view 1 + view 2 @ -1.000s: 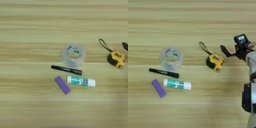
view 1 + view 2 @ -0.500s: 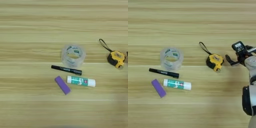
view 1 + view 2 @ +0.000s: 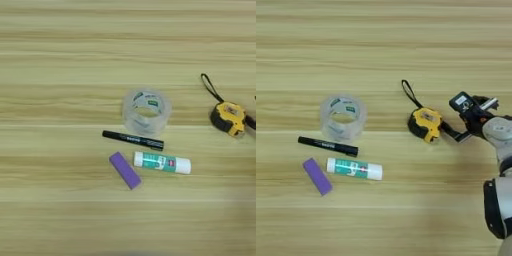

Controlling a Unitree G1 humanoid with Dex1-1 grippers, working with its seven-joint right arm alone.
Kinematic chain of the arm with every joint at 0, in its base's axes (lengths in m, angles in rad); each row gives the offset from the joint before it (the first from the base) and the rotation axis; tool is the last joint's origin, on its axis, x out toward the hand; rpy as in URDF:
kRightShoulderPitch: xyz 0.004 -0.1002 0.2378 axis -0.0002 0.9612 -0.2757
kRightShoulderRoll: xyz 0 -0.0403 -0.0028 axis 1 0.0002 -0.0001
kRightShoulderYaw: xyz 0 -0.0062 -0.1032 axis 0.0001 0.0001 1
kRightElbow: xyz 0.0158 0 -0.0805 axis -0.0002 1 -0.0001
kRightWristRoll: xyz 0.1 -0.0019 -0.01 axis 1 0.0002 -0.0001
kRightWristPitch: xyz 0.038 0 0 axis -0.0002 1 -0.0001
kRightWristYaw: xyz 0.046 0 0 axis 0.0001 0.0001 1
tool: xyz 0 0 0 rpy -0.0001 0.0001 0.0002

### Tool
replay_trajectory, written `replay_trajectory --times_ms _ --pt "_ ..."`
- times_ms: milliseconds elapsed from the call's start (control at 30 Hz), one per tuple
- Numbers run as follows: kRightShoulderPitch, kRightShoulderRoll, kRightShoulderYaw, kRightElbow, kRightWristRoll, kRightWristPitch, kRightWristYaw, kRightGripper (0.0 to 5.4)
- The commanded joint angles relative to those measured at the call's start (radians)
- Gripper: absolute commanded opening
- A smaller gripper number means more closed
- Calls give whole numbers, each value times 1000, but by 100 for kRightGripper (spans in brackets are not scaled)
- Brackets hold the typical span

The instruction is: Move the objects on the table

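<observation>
The tool (image 3: 452, 131) sits at the right side of the tabletop (image 3: 406, 40), reaching in from the right on a silver forearm (image 3: 496, 131). One black finger points left and its tip meets the right side of the yellow tape measure (image 3: 426, 124); the tool is open.

The right eye view shows the whole tool and part of the arm. The left eye view shows only a dark sliver at its right edge, just beside the tape measure (image 3: 229, 118).

The tape measure lies flat, and its black strap (image 3: 408, 93) trails up and to the left across the wood.

Well apart to the left stands the clear tape roll (image 3: 343, 117), lying flat with its hole upward. Just below it the black marker (image 3: 328, 146) lies nearly horizontal, close to the roll's lower edge. Below the marker lies the white-green glue stick (image 3: 354, 168), its white cap to the right. Just left of the glue stick the purple eraser block (image 3: 318, 176) lies slanted, apart from both.
</observation>
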Motion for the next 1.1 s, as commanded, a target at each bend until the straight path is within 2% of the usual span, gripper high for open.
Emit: replay_trajectory --times_ms 33,600,1100 --pt "-58 -28 -7 -54 18 -22 -1 537" --pt "-63 32 24 -160 19 -133 82 537" --pt "-28 72 45 -246 27 -170 132 537"
